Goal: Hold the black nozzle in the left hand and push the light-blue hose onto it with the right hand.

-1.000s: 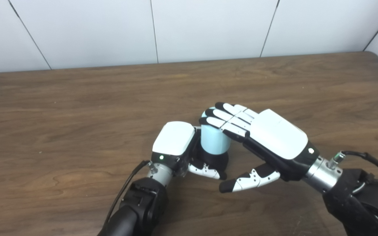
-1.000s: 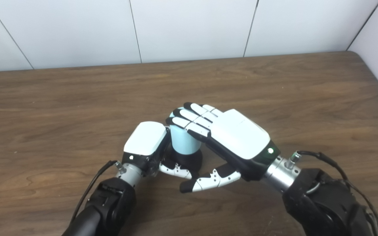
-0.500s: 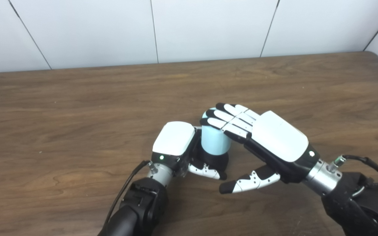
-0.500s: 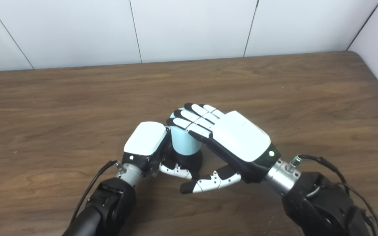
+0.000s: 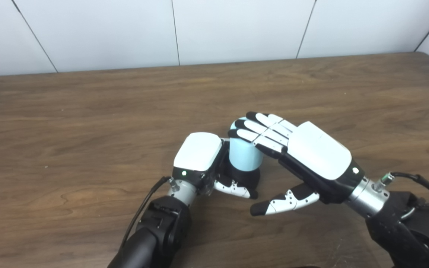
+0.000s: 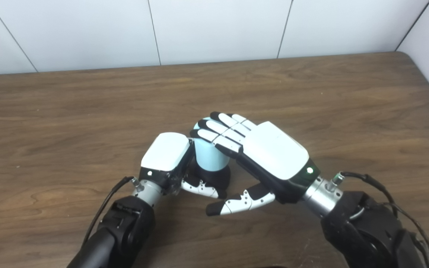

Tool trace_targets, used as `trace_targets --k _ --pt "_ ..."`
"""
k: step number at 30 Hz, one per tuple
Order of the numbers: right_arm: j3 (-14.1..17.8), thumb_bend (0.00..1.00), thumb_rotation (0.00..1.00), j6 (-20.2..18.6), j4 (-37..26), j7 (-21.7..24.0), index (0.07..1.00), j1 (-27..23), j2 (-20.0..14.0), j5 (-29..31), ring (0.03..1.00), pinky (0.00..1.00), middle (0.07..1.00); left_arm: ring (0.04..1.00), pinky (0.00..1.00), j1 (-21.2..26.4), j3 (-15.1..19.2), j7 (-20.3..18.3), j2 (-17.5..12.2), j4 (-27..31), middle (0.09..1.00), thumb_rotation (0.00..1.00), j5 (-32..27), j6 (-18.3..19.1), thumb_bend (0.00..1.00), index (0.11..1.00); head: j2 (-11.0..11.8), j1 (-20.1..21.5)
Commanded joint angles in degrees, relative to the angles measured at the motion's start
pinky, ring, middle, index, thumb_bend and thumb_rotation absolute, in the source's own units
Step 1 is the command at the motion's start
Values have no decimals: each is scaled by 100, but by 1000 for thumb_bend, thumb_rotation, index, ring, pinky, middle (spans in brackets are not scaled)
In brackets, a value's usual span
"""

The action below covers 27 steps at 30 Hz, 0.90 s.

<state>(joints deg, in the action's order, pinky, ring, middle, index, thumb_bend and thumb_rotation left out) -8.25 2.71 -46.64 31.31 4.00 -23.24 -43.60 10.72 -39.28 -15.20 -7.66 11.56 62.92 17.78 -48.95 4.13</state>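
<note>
A short light-blue hose (image 5: 244,158) stands upright on the black nozzle (image 5: 250,177), near the middle of the wooden table (image 5: 88,111). My left hand (image 5: 198,154) is shut on the black nozzle from the left, its thumb curled across the front of the base. My right hand (image 5: 313,152) comes in from the right with straight fingers (image 5: 263,128) lying flat over the hose's top end. Its thumb (image 5: 283,201) sticks out low and apart, touching nothing. The hose's top opening is hidden, but the joint with the nozzle is visible.
A white panelled wall (image 5: 237,29) runs along the table's far edge. The table's rounded right corner (image 6: 412,56) meets a side wall. A black cable (image 5: 417,178) loops at my right wrist.
The whole picture has shifted slightly, so the camera moved. Both hands, the hose and the nozzle keep the same pose relative to each other.
</note>
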Motion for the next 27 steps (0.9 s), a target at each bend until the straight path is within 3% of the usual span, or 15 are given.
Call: trace_targets --k 1,15,27 --pt "-70 560 939 -76 236 461 875 308 -274 -131 953 931 915 474 439 -417 -263 -802 -49 -281 519 0 -179 20 502 472 -6 13" --pt "-249 569 954 -91 320 439 873 366 -255 -279 950 948 913 454 428 -427 -266 -798 -45 -291 524 0 -140 0 502 467 -10 16" --pt "-207 566 936 -126 470 314 876 418 -264 -264 951 933 916 460 441 -436 -281 -851 -45 -261 512 0 -125 24 503 472 -24 25"
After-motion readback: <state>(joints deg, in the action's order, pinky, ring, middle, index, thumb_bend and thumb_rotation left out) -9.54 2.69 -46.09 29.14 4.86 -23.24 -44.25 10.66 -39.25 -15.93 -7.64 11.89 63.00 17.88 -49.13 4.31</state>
